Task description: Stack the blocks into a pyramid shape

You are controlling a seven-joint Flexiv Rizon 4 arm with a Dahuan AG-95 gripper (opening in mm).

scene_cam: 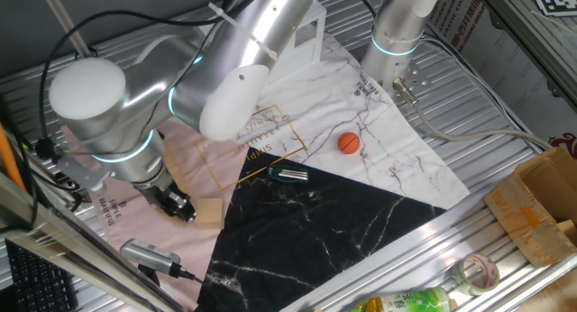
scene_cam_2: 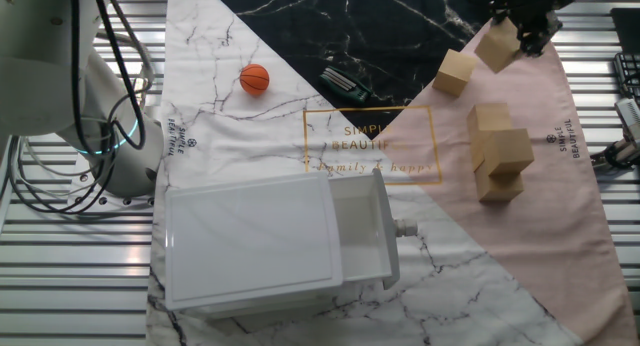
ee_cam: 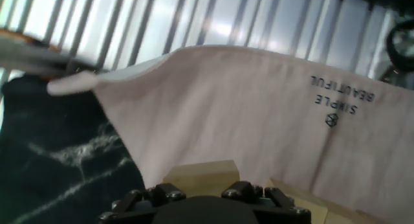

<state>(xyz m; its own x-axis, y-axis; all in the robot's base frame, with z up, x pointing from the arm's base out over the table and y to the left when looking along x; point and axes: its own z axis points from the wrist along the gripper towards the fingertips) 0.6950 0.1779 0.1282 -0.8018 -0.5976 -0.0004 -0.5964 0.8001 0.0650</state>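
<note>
My gripper point(scene_cam_2: 519, 22) is at the far corner of the pink cloth, shut on a tan wooden block point(scene_cam_2: 497, 46) that hangs tilted well above the cloth. In the hand view that block point(ee_cam: 201, 173) sits right at the gripper point(ee_cam: 200, 188). A loose block point(scene_cam_2: 455, 72) lies just beside it, and it also shows in one fixed view point(scene_cam: 209, 213) next to the gripper point(scene_cam: 177, 205). Three more blocks point(scene_cam_2: 503, 152) are bunched together on the pink cloth, one resting on others. The arm hides most of them in one fixed view.
An orange ball point(scene_cam_2: 254, 79) lies on the white marble cloth. A white cabinet with an open drawer stands near it. A small dark clip-like tool point(scene_cam_2: 347, 83) lies on the black cloth's edge. A cardboard box point(scene_cam: 541, 204) and bottles point(scene_cam: 406, 301) sit off the cloths.
</note>
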